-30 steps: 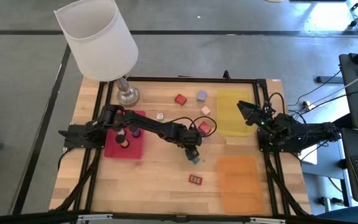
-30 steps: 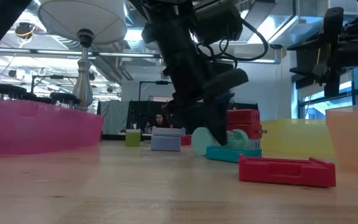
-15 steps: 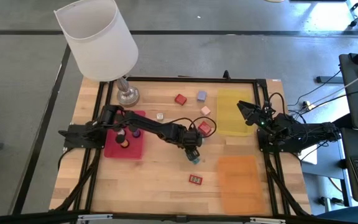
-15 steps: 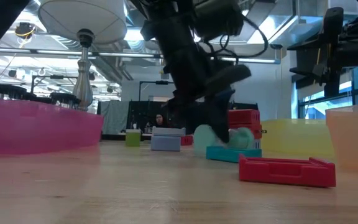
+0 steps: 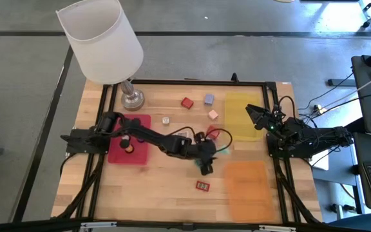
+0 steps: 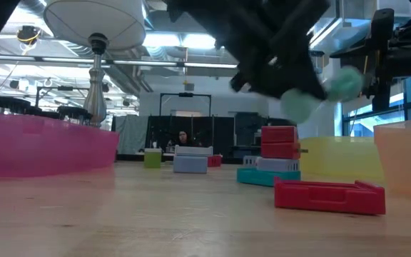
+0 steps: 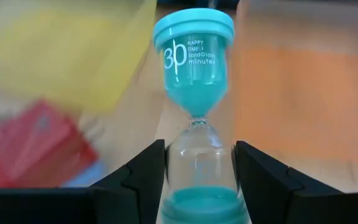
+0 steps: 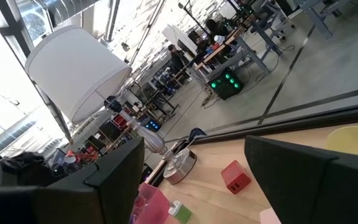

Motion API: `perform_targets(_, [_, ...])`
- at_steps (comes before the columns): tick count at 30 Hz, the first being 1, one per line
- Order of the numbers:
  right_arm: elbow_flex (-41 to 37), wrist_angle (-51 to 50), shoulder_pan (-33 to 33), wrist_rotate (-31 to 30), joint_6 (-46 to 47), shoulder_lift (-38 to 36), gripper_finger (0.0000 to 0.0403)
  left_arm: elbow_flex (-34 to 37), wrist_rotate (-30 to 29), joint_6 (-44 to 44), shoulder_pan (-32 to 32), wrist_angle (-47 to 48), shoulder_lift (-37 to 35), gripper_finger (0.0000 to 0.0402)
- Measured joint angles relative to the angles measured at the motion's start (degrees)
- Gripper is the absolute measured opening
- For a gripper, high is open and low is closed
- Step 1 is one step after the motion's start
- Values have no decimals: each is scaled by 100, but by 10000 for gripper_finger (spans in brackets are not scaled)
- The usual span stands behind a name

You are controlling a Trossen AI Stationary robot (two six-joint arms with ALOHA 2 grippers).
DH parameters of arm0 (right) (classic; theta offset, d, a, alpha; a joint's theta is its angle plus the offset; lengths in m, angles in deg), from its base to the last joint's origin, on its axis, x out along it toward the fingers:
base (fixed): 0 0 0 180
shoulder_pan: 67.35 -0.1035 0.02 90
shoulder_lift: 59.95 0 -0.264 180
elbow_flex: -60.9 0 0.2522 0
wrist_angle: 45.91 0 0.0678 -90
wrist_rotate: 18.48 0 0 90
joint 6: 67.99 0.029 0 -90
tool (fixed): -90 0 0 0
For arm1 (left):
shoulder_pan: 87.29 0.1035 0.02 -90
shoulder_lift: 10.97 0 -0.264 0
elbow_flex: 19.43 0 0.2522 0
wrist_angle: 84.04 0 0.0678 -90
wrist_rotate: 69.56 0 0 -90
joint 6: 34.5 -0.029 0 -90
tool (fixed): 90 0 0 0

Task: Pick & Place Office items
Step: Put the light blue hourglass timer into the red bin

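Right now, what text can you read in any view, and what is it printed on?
"30" on the upper bulb of the teal hourglass held in the left gripper.
"HAPPY TIME", "SandGlass", "minutes" beside it on the same bulb, small but readable; a mark after "TIME" is unclear.
No other readable text shows on the table items or in the room behind.

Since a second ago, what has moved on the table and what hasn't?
The left gripper has closed on the teal sand timer and lifted it off the table, carrying it toward the yellow mat. The teal flat piece it stood beside stayed on the wood. The right gripper kept waiting, open, over the yellow mat; the red rectangle and lamp are unchanged.
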Motion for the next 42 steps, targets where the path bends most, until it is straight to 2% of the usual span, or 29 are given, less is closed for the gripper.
perform_targets(6, [0, -1, 0, 21, 0, 0, 281, 0, -12, -722, -47, -1191, 0, 172])
perform_targets(14, [0, 2, -1, 22, 0, -2, 281, 35, -5, -956, -47, -2045, 0, 172])
perform_targets(22, [0, 2, 0, 21, 0, -1, 281, 35, 237, -968, -136, -2242, 0, 173])
perform_targets(32, [-1, 3, 0, 22, 0, 0, 281, 35, -271, -955, -235, -2285, -30, 173])
perform_targets(42, [0, 1, 1, 22, 0, -1, 281, 37, -277, -1363, -152, -1701, -463, 173])
